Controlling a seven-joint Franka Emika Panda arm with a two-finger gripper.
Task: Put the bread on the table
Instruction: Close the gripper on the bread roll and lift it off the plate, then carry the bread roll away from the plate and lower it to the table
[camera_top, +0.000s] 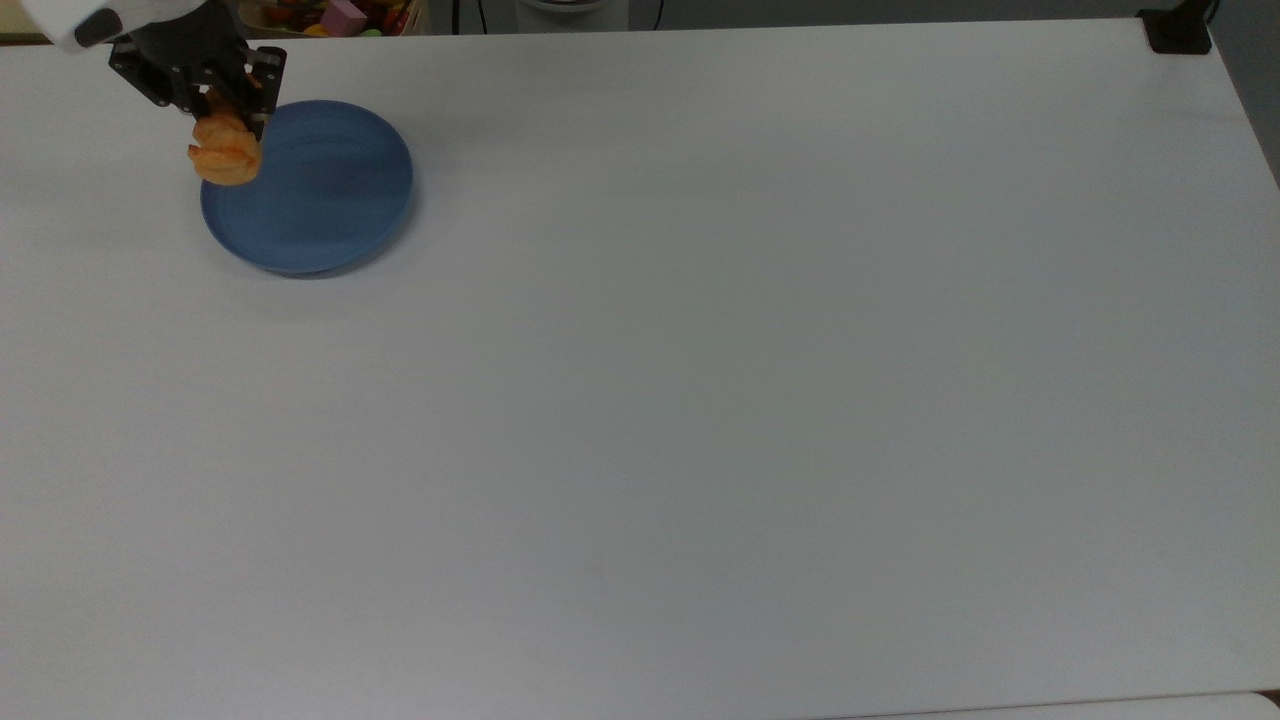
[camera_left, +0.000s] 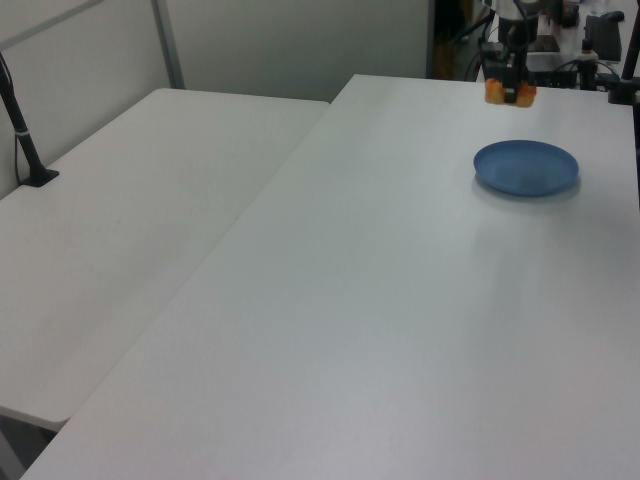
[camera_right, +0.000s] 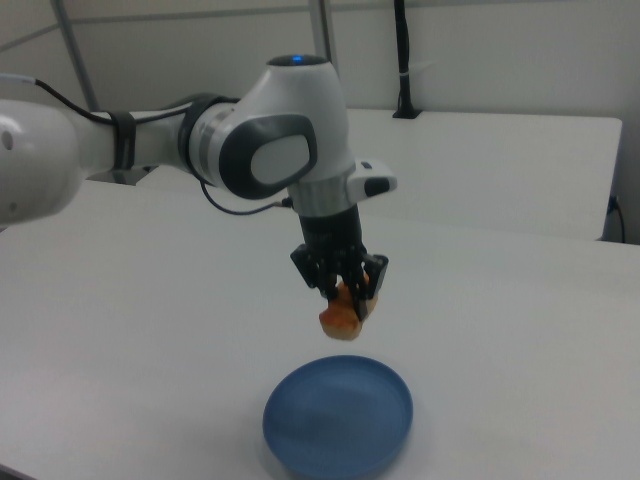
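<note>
1. The plate (camera_top: 315, 190) lies on the table (camera_top: 700, 400) near the top view's upper left corner.
2. The bread (camera_top: 225, 155) hangs above the table, clear of the plate, at the plate's left rim in the top view.
3. The gripper (camera_top: 215, 110) sits directly over the bread, clamped on it.
4. A second table (camera_left: 130, 230) stands on the left view's left.

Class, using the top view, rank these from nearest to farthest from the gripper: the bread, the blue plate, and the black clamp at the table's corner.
1. The bread, held in the gripper.
2. The blue plate, just to the top view's right, below the gripper.
3. The black clamp, at the far top right corner.
</note>
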